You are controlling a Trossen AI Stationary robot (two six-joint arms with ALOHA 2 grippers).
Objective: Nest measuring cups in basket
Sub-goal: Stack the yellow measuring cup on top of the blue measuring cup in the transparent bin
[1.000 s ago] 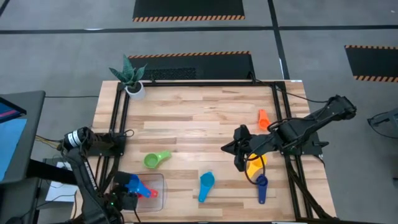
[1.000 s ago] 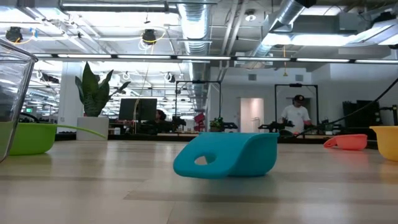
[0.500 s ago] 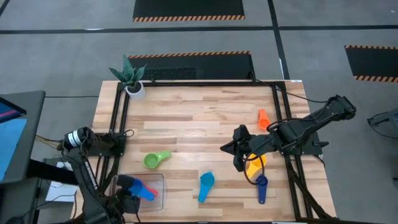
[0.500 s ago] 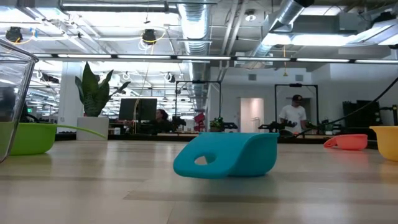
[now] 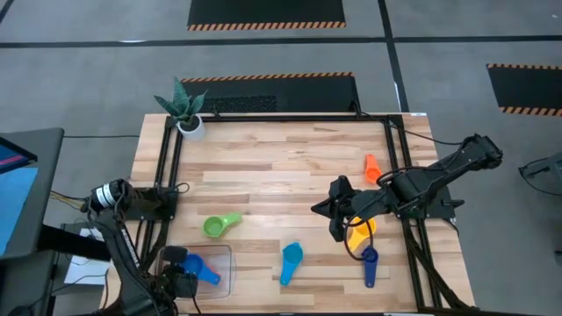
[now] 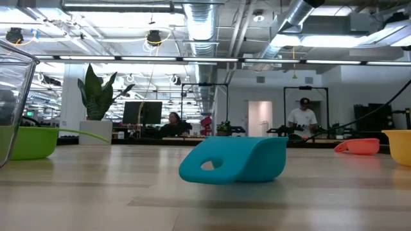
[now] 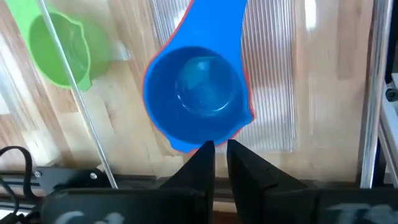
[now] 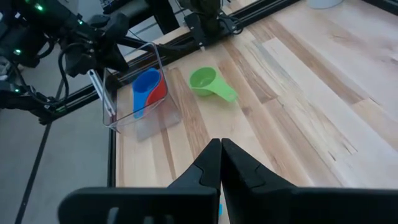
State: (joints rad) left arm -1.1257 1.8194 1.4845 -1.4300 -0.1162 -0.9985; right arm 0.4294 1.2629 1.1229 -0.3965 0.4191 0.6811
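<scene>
The medium blue cup (image 7: pixel 196 96) sits inside the red cup (image 7: pixel 249 112), which shows only as an edge, in the clear basket (image 5: pixel 221 256) at the table's near left. My left gripper (image 7: pixel 221 146) points down at the blue cup's rim, fingers a narrow gap apart. The green cup (image 5: pixel 219 226) and the light blue cup (image 5: pixel 291 261) lie on the table. The yellow cup (image 5: pixel 360 233) and the dark blue cup (image 5: pixel 369 264) lie near my right gripper (image 5: pixel 338 230), which hangs shut and holds nothing. My left gripper comes from above, and its fingertips (image 7: pixel 208 149) stand at the blue cup's rim (image 7: pixel 193 144), on the side away from the handle. I cannot tell whether they touch it. The cup rests nested in the red cup on the basket's floor.
An orange cup (image 5: pixel 371 167) lies at the right by the black frame rail (image 5: pixel 397 167). A potted plant (image 5: pixel 184 112) stands at the far left corner. Bare wood spans the table's middle and far part. People show in the room beyond in the low view.
The medium blue cup has shifted a little toward the red cup in the basket. It now covers the red cup almost wholly in the high view.
</scene>
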